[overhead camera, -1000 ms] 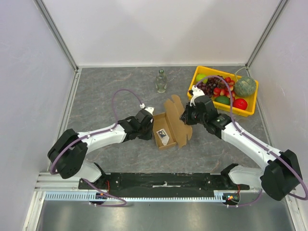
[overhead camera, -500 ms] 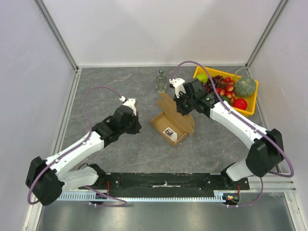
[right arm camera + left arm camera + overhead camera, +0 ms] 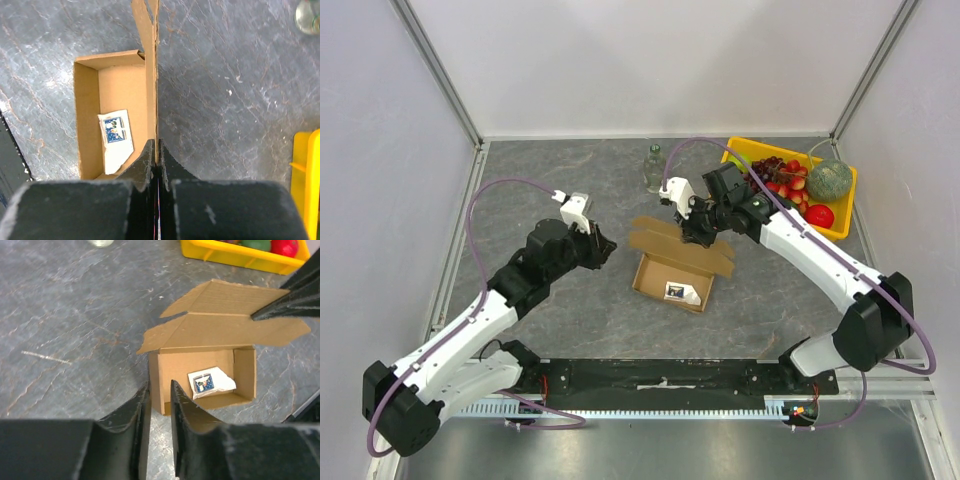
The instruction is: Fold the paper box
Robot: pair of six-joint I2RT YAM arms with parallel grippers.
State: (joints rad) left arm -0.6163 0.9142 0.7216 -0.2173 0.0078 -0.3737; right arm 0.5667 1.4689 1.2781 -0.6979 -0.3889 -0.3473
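Overhead, the paper box sits open-topped on the grey table, between the two arms, with its lid flap raised along the far side. The right arm sweeps in from the box's right, its wrist turned back toward the carton, and the right gripper is pinched onto that flap. The left arm stretches long toward the box's left side. The left gripper hangs near the box's left edge, apart from it. A glass bottle stands beyond the box, and a yellow tray of fruit lies beyond and to the right of it. From the left wrist, the fingers leave only a narrow slit between them, hold nothing, and point at the box's nearest corner. This view looks down into the carton, where a small white slip lies on the floor near one end wall. From the right wrist, the flap shows edge-on as a thin brown line running straight into the closed fingertips, a contact the overhead view hides under the wrist. The slip carries a blue printed patch, but its lettering is too small to read.
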